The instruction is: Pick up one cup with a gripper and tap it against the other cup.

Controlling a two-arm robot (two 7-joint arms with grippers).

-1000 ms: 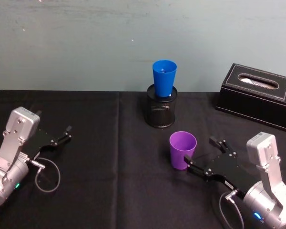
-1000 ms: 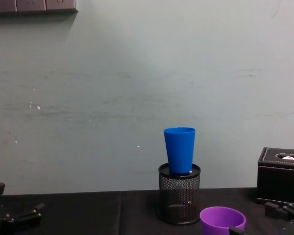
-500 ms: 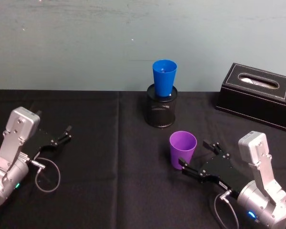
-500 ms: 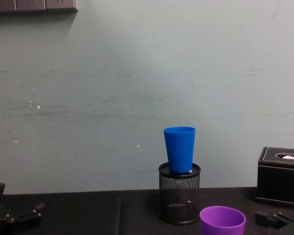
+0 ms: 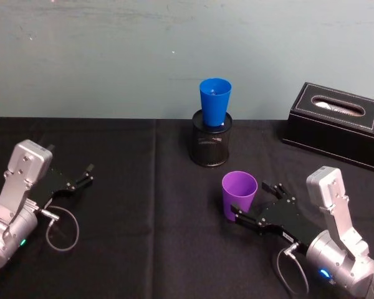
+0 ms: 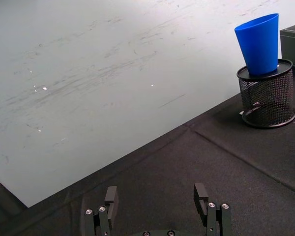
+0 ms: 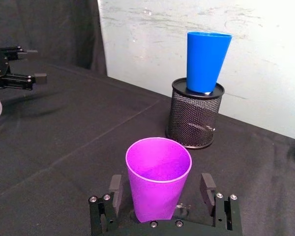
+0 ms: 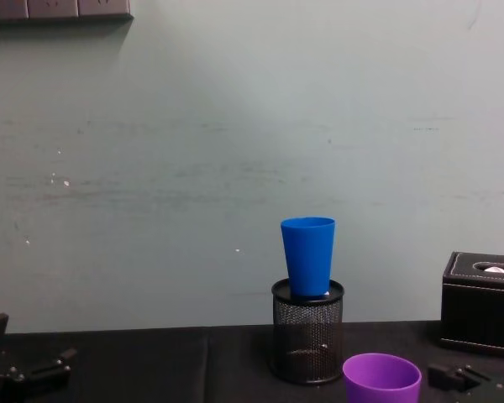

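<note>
The purple cup (image 5: 239,194) stands upright on the black cloth, right of centre. My right gripper (image 5: 249,199) is low on the table and open, one finger on each side of the cup's lower half; in the right wrist view small gaps show between the fingers (image 7: 115,189) and the purple cup (image 7: 158,177). The blue cup (image 5: 214,101) stands upright on an upturned black mesh pen holder (image 5: 210,146) farther back, near the wall. My left gripper (image 5: 87,174) rests open at the far left, holding nothing.
A black tissue box (image 5: 336,124) sits at the back right by the wall. A cable loop (image 5: 62,227) lies beside the left arm. Black cloth (image 5: 149,205) stretches bare between the two arms.
My right gripper has slid toward the purple cup, so its open fingers now flank the cup. Both cups and the left arm have stayed put.
</note>
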